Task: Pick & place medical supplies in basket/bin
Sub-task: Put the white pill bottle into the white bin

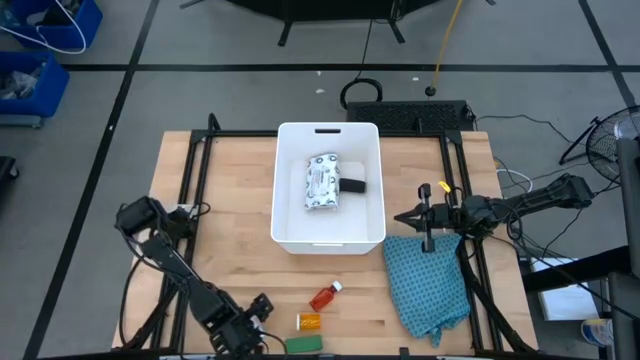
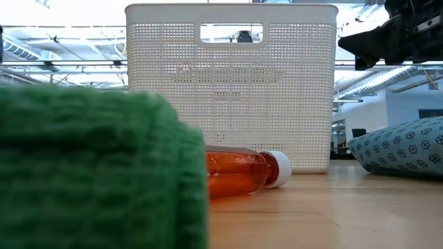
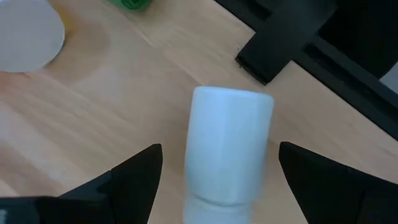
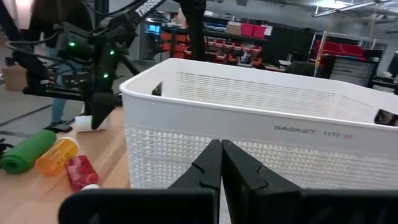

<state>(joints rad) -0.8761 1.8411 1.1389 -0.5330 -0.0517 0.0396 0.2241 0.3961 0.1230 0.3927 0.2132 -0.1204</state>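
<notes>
Two items already lie inside the white basket [image 1: 285, 170] at the middle of the table [image 1: 230, 250]: a white patterned packet [image 1: 322, 183] and, touching its right side, a black block [image 1: 352, 185]. The basket's dark handle slot sits at its far rim.

On the near part of the table, in front of the basket, a red bottle [image 1: 325, 296] with a white cap lies on its side. Just nearer and slightly left is an orange vial [image 1: 308, 321], and nearest of all, at the table's edge, a green rolled-up bandage [image 1: 304, 343].

The left gripper [image 3: 214, 171] is low at the near left of the table, beside these items. Its fingers [image 3: 134, 177] are spread wide on either side of a white little bottle [image 3: 229, 144] lying on the wood; neither finger touches it.

The right gripper [image 4: 221, 163] hovers just right of the basket, above the far edge of a teal paw-print cloth [image 1: 430, 285] that is rumpled on the near right of the table. Its fingers are pressed together and hold nothing, and they point toward the basket's right wall.
</notes>
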